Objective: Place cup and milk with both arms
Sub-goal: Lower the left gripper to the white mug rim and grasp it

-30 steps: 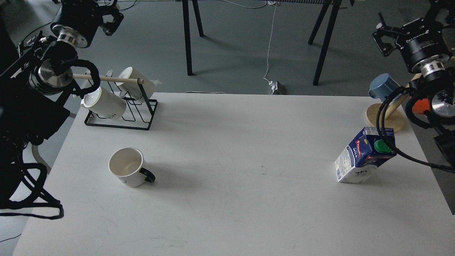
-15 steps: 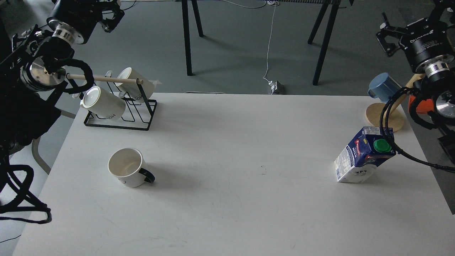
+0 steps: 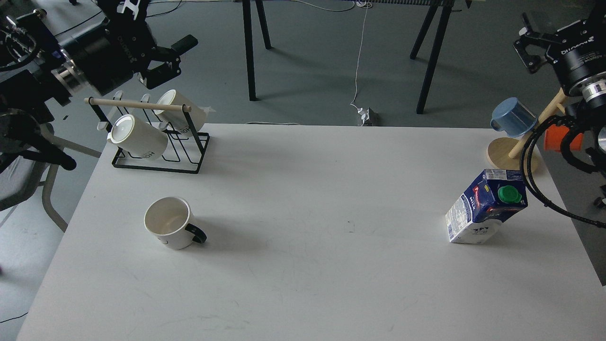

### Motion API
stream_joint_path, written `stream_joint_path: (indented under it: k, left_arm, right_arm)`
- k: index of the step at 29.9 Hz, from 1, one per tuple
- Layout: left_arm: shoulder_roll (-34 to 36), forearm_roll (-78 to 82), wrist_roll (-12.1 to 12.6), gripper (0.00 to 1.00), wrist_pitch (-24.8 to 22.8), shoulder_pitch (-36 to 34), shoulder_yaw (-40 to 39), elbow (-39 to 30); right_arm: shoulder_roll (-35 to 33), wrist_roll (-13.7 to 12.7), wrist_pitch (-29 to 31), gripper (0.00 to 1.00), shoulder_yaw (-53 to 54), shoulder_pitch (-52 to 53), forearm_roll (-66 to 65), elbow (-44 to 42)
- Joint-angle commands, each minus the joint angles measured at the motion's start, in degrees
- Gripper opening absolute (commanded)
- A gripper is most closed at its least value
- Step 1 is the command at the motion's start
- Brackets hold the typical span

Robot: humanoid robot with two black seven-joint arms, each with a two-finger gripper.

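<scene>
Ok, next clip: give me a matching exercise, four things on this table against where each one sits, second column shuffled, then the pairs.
Things:
1. white ceramic mug with black handle
2. dark blue and white milk carton with green cap
3. blue mug
4. cream mugs with lettering

Places:
A. hung on the wooden mug tree, far right
B. standing on the table's right side
C. on the black wire rack, far left
D. upright on the table's left side

Pairs: 1-D, 2-B, 3-A, 4-C
</scene>
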Motion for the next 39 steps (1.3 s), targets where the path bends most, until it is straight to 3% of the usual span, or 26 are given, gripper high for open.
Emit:
stream_joint_path:
  k: [1,6,10,15,19,27,34,36,39]
  left_arm:
    - [7.55,12.08,-0.91,0.99,1.08,4.13,-0.04,-7.01]
    - [14.94,24.82,-8.03,0.93,2.31,10.72,0.31,-7.46]
    - [16.27,39.15,-9.44,0.92,7.92,16.61,0.76,-7.37]
    - [15.66,58.29,-9.27,0.92,18.29,23.03,1.11,-5.98]
    - [12.33,73.60,-9.09,0.92,22.87,25.24,1.37,-1.41]
    - [3.88,79.61,-9.44,0.92,23.85,24.98,1.37,8.79]
    - [3.18,79.70,-10.32,0.92,23.76,25.24,1.90,10.12]
    - [2.48,79.70,-11.81,0.88,23.76,25.07,2.51,10.12]
    - [1.95,79.96,-12.08,0.83,23.76,24.98,2.69,10.47]
  right_arm:
    - [0.00,0.02,0.00,1.00,0.04,0.07,-0.01,-0.10]
    - [0.00,0.11,0.00,1.00,0.04,-0.02,0.07,-0.36]
    - [0.00,0.11,0.00,1.00,0.13,-0.02,0.07,-0.27]
    - [0.00,0.11,0.00,1.00,0.30,-0.11,-0.01,-0.45]
    - [0.00,0.11,0.00,1.00,0.30,-0.64,-0.01,-0.54]
    - [0.00,0.11,0.00,1.00,0.30,-0.81,-0.01,-0.45]
    - [0.09,0.20,0.00,1.00,0.21,-0.81,-0.01,-0.45]
    - [0.09,0.20,0.00,1.00,0.21,-0.81,-0.01,-0.45]
    - [0.18,0.20,0.00,1.00,0.21,-0.90,-0.01,-0.45]
